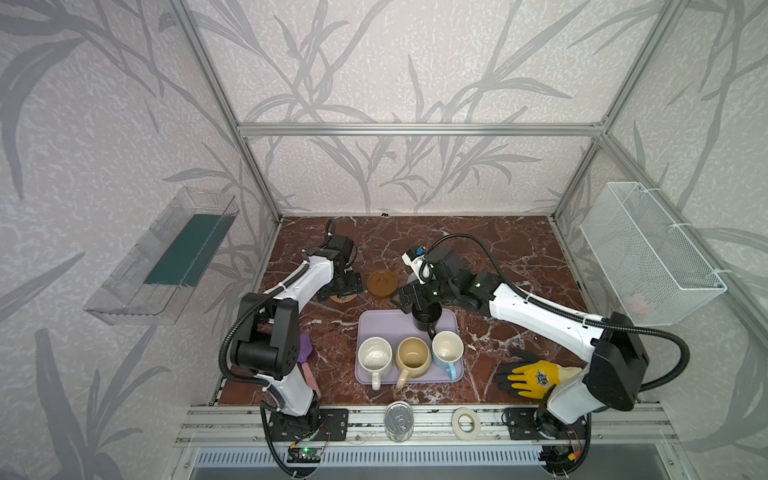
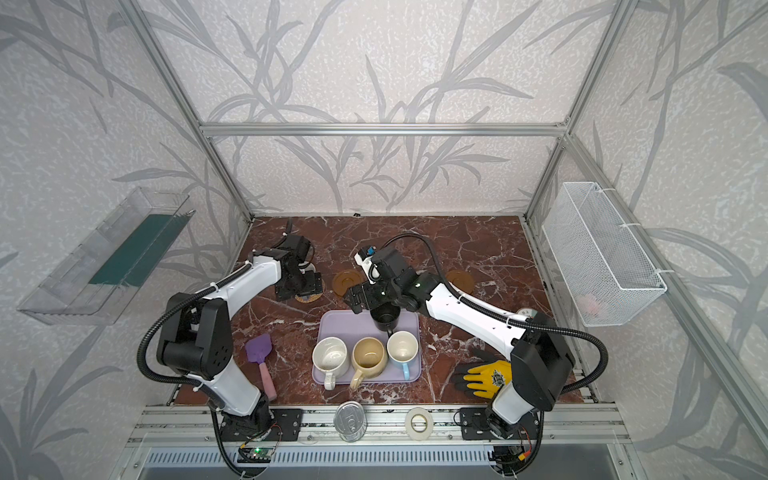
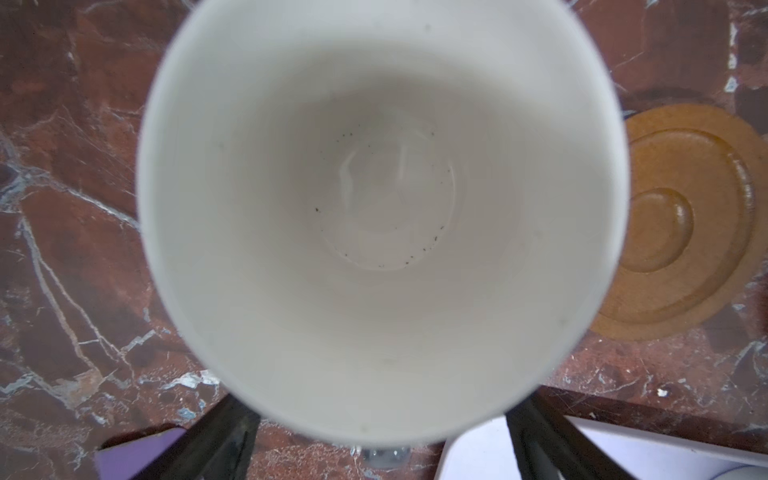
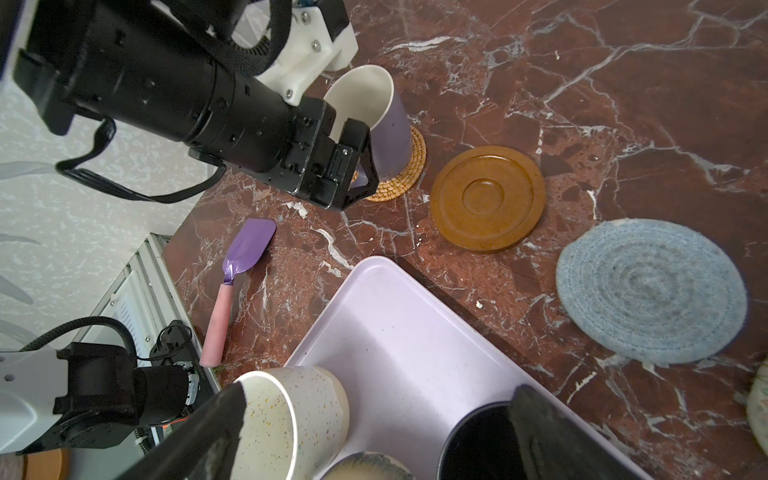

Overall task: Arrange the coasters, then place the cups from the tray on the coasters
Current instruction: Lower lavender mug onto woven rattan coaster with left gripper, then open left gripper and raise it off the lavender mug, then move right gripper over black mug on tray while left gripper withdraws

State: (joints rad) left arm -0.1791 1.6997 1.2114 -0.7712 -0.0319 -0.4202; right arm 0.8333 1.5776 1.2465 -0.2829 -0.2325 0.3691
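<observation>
Coasters: I count four on the marble table [image 1: 498,249] beyond the tray. On my right wrist feed the rattan coaster [image 4: 409,166], a brown wooden coaster [image 4: 488,198] and the grey-blue braided coaster [image 4: 650,291] lie in a row, apart from one another. A second wooden coaster [image 2: 459,281] shows behind the right arm in a top view.
Lavender mug [image 4: 386,120]: off the tray, standing upright on the rattan coaster. Its white inside fills my left wrist feed.
Left gripper [image 4: 360,160]: low beside the lavender mug, jaws spread. On my left wrist feed both fingers [image 3: 224,440] stand wide apart below the rim, and neither presses on the mug.
Right gripper [image 1: 409,298]: hanging over the tray's far end, just above the black mug [image 1: 426,318], jaws wide apart and clamping nothing.
Tray [image 1: 368,328]: flat on the marble, mid-table, near the front edge.
Cups on tray: the black mug stands at the far side. The speckled white mug [image 1: 375,353], beige-yellow mug [image 1: 412,353] and light blue mug [image 1: 447,347] stand in a row along the near side, handles pointing towards the front.
Strays: a purple scoop [image 4: 249,245] lies left of the tray and a yellow glove [image 1: 532,376] lies right of it.
</observation>
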